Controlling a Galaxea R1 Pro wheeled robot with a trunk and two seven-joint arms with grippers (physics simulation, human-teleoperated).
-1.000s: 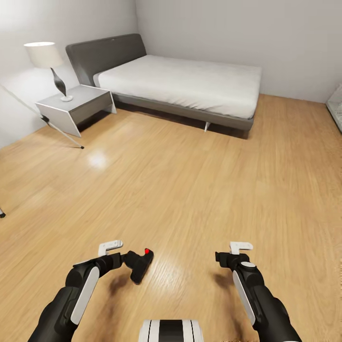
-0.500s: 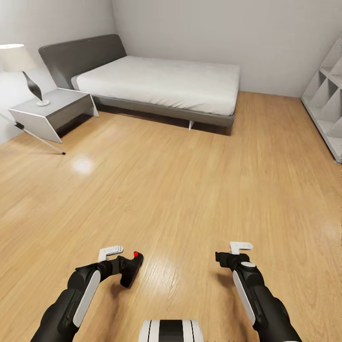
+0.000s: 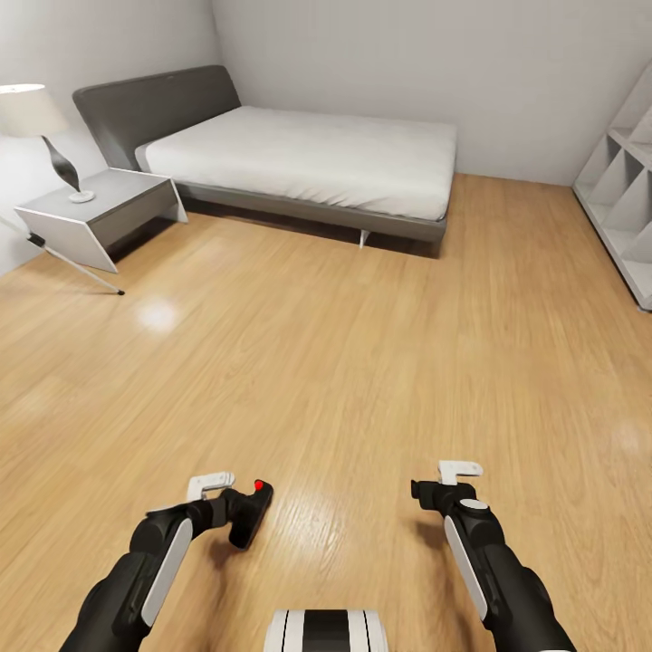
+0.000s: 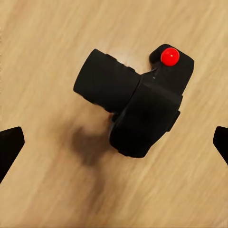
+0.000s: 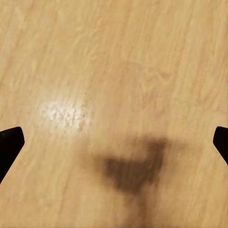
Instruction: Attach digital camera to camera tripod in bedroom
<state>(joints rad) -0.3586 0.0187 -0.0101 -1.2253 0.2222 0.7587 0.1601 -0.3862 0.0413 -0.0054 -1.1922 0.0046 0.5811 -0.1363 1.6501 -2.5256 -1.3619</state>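
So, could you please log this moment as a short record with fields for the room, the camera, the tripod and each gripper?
room: bedroom, wood plank floor, grey bed with white mattress, nightstand with lamp, white shelf unit at far right
digital camera: black, red dot on top, at the left gripper, on the floor
camera tripod: one silver leg with black foot seen by the nightstand, rest cut off by the frame
right gripper: holds nothing; wrist view shows tips wide apart over bare floor
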